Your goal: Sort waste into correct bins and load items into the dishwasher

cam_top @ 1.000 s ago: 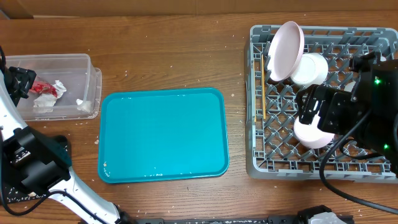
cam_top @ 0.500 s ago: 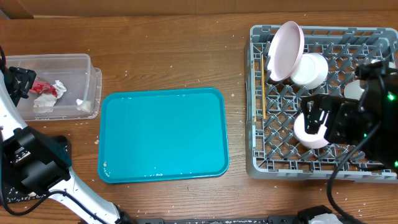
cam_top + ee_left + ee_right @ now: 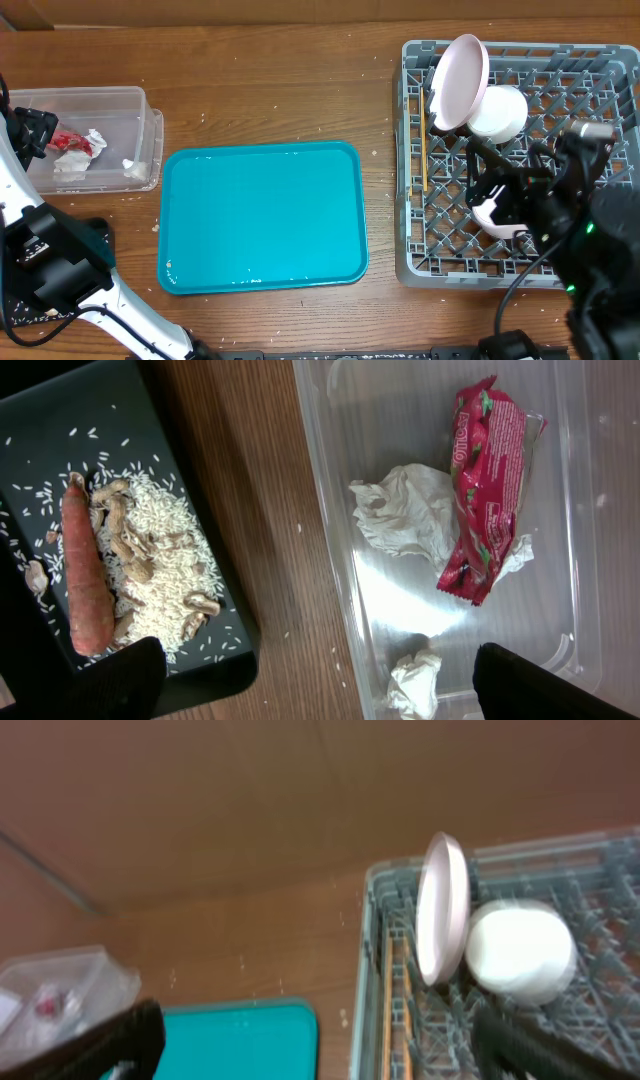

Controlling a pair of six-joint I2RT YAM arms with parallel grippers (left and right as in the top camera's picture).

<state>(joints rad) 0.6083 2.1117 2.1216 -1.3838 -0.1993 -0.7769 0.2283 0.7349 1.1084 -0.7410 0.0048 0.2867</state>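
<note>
The grey dish rack (image 3: 412, 150) holds an upright white plate (image 3: 458, 80), a white bowl (image 3: 500, 112), a second bowl (image 3: 497, 218) and chopsticks (image 3: 423, 150) along its left side. My right gripper (image 3: 488, 185) hangs open and empty above the second bowl. Its wrist view (image 3: 320, 1050) looks over the plate (image 3: 443, 910) and a bowl (image 3: 520, 952). My left gripper (image 3: 320, 690) is open and empty over the edge of the clear tub (image 3: 330, 510), which holds a red wrapper (image 3: 485, 490) and tissues (image 3: 405, 515). The black tray (image 3: 60, 420) holds a carrot (image 3: 85, 575) and rice (image 3: 160, 570).
A teal serving tray (image 3: 262, 215) lies bare in the middle of the wooden table. The clear tub (image 3: 100, 100) sits at the far left, under my left arm. Rice grains are scattered on the wood. A cardboard wall runs along the back.
My right arm has come down a little over the rack and shifted slightly. The small cup at the rack's right is now covered by the arm. The left arm has not moved.
</note>
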